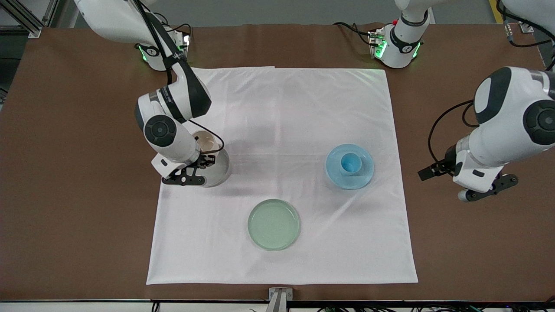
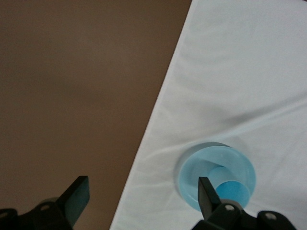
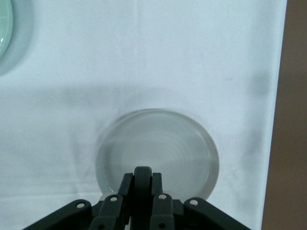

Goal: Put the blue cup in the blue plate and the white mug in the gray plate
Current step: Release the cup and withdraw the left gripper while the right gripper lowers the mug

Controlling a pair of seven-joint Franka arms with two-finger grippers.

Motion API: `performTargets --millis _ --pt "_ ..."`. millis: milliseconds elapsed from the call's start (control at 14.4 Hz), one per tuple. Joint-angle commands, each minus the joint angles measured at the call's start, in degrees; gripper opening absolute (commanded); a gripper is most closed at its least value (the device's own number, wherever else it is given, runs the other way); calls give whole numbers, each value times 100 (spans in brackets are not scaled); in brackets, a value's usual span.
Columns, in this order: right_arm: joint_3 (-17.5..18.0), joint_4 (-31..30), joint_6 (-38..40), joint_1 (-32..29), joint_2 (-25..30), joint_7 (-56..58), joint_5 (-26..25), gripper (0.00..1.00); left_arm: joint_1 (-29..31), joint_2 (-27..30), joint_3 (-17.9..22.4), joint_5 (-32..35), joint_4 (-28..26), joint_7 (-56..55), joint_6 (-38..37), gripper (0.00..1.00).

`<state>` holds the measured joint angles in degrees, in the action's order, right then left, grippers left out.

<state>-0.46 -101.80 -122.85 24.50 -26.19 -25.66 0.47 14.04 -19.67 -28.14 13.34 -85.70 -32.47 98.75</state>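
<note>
The blue cup (image 1: 350, 164) stands upright in the blue plate (image 1: 364, 175) toward the left arm's end of the cloth; both also show in the left wrist view, cup (image 2: 232, 189) in plate (image 2: 201, 167). My right gripper (image 1: 204, 161) is shut on the dark handle (image 3: 142, 179) of the white mug (image 1: 205, 141) and holds it a little above the gray plate (image 1: 219, 173). The gray plate (image 3: 158, 146) has nothing in it. My left gripper (image 1: 435, 170) is open and empty over the bare brown table beside the cloth; it (image 2: 141, 196) is drawing away from the cloth.
A pale green plate (image 1: 274, 224) lies on the white cloth (image 1: 303, 108) nearer the front camera, between the other two plates; its rim shows in the right wrist view (image 3: 4, 24). Brown table (image 1: 65, 173) surrounds the cloth.
</note>
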Motion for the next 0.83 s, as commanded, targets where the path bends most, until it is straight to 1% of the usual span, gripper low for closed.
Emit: performTargets --millis 0,208,277,346,485,623,762 --pt "-33 -7 -265 -50 -254 -18 85 2 -6 471 -34 336 45 467 -313 100" --pt "-34 -7 -388 -94 -421 -18 85 3 143 849 -34 240 194 1408 -883 100" --pt "-25 -7 -450 -86 -474 -18 85 3 143 1033 44 -21 177 1566 -945 100" --pt "-33 -7 -477 -77 -509 -18 85 3 13 1287 341 -285 98 1629 -946 100" --pt "-34 -7 -538 -94 -536 -18 85 3 -540 1744 1070 -830 -235 1760 -920 100" --pt "-34 2 -556 -121 -545 -10 85 4 -805 2088 1598 -1209 -481 2023 -945 100" --pt "-34 -7 -565 -121 -554 -10 77 4 -885 2536 1785 -1254 -981 2297 -911 100"
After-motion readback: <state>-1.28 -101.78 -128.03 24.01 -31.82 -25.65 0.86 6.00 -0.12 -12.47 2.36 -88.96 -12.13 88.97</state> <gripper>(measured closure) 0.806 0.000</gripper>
